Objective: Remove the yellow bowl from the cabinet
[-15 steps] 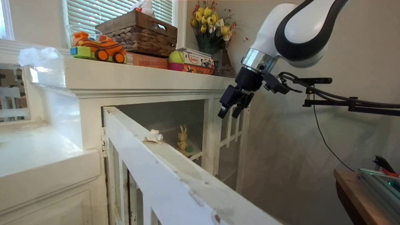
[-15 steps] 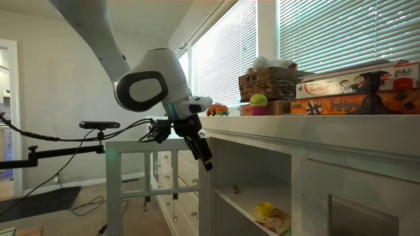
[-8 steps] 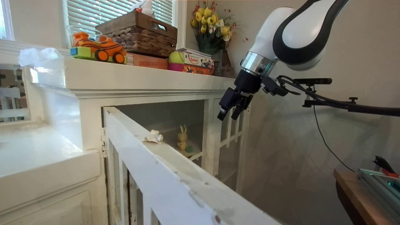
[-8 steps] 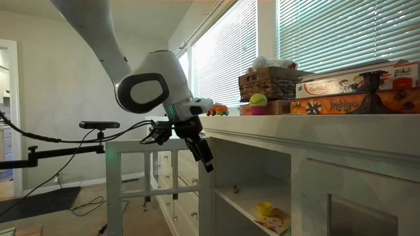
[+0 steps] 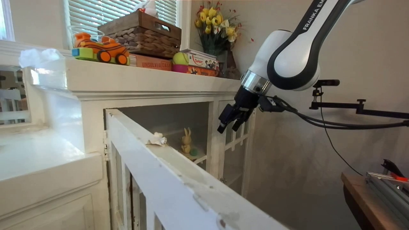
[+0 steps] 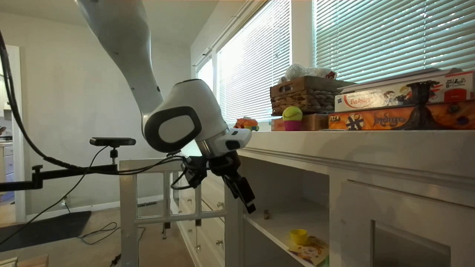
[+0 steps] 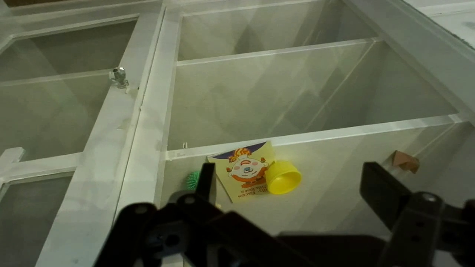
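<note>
Wrist view first: see the gripper (image 7: pixel 288 172) spread wide, gripping nothing, aimed about dead centre at the bowl (image 7: pixel 279 175), upright on the shelf (image 7: pixel 328 200) and right at the edge of the card (image 7: pixel 243 168). (Can't tell if touching or partly on top.) Call this the approach, probably. Keep that centring, reach in slowly, straddle the sides, squeeze lightly. Looks like thin, smooth plastic, round-mouthed, likely light enough to skid. Try not to drag the card, flat printed paper by the look. Notice a spiky green ball (image 7: pixel 192 180), partly hidden behind the gripper.

In an exterior view, mind the door (image 5: pixel 179 164): swung well out, flat chunky top edge, chipped white paint. Stay clear both ways. Spot a smooth pale-yellow rabbit (image 5: pixel 186 140) inside; don't bump.

In an exterior view, find the bowl (image 6: pixel 298 236) inside the cabinet (image 6: pixel 335 222) near the shelf's front edge, below the gripper and well apart. Get lower, come in under the moulded ledge (image 6: pixel 352 144), then lift slightly before backing out.
</note>
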Robot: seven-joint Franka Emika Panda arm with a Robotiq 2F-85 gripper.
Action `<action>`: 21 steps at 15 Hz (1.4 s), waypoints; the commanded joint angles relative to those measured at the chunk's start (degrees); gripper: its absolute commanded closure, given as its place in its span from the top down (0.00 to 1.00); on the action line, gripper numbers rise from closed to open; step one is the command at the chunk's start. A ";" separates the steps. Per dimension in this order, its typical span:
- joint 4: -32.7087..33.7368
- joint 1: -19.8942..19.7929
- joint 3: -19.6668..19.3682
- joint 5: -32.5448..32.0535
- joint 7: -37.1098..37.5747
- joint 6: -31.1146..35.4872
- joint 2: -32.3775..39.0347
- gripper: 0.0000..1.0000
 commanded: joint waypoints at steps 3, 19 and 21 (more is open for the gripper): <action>6.89 -4.99 5.98 0.68 0.13 2.81 10.71 1.00; 17.21 -8.07 5.01 0.14 0.41 1.83 20.91 1.00; 17.60 -9.67 6.80 -0.28 -0.11 2.34 21.31 1.00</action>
